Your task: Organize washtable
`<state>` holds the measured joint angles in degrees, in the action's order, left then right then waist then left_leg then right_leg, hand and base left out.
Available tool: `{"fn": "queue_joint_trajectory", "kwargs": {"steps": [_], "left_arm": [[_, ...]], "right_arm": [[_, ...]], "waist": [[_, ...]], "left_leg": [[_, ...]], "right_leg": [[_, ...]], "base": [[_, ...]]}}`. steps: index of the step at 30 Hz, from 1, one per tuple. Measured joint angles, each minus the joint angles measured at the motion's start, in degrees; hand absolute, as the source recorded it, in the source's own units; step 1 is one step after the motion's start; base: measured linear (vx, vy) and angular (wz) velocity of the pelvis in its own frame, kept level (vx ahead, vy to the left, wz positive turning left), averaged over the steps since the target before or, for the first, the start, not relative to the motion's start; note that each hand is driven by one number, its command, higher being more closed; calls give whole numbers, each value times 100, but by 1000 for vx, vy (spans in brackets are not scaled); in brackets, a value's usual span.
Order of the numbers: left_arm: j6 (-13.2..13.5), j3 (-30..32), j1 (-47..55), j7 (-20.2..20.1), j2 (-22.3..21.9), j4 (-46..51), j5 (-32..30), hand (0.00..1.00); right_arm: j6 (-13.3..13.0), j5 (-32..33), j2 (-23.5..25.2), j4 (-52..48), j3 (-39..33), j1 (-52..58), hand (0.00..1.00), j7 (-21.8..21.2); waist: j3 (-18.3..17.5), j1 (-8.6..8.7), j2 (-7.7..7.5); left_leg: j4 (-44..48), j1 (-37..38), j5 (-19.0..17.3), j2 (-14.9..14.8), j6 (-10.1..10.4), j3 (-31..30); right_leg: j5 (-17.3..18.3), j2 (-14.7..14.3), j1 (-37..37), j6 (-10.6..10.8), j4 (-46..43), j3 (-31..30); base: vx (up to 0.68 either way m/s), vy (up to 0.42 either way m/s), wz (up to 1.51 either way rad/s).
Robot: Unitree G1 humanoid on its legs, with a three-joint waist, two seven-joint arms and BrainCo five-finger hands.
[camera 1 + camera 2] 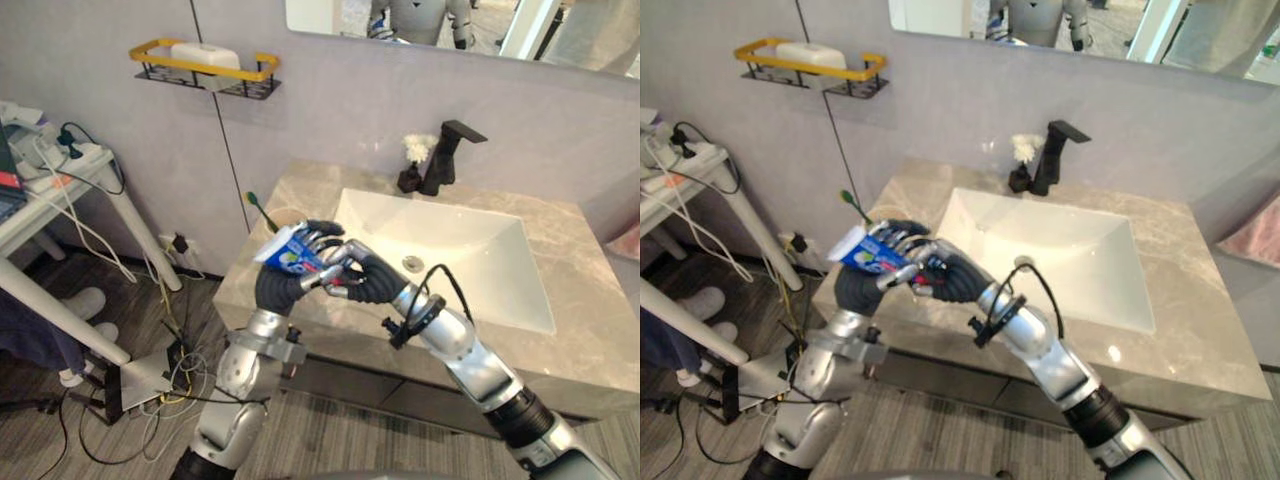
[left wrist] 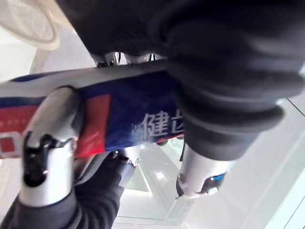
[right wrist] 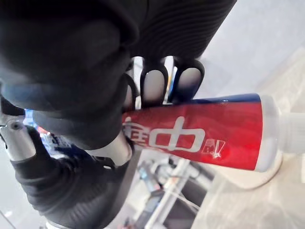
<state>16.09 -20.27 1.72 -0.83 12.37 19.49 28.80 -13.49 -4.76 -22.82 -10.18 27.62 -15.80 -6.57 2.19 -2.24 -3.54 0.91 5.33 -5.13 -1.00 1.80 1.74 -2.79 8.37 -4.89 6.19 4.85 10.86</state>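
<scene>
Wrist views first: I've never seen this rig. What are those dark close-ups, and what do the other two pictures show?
It is a humanoid robot with two fingered hands. The wide pictures come from a stereo camera on its head, looking down at a marble washtable with a white sink and black faucet. The close-ups come from a camera on each wrist; the dark ribbed shapes are the hands' covers. The right hand is curled round one toothpaste tube and the left hand is closing on it, above the washtable's left corner. A green toothbrush sticks up just beyond them.
</scene>
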Motion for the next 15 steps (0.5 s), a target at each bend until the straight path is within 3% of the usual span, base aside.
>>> {"fn": "queue_joint_trajectory", "kwargs": {"steps": [14,15], "left_arm": [[52,27,-94,6,-159,-158,-24,100],[55,22,-98,6,-159,-160,-24,100]], "right_arm": [[-10,-33,126,10,57,105,100,-214],[-10,-33,128,10,57,107,0,-216]], "waist": [[101,7,-5],[101,8,-5]], "left_leg": [[0,43,0,-3,0,7],[-1,44,0,-2,0,8]], "right_leg": [[36,2,1,-15,-84,-16],[36,4,1,-15,-84,-16]], "base": [[0,0,0],[0,0,0]]}}
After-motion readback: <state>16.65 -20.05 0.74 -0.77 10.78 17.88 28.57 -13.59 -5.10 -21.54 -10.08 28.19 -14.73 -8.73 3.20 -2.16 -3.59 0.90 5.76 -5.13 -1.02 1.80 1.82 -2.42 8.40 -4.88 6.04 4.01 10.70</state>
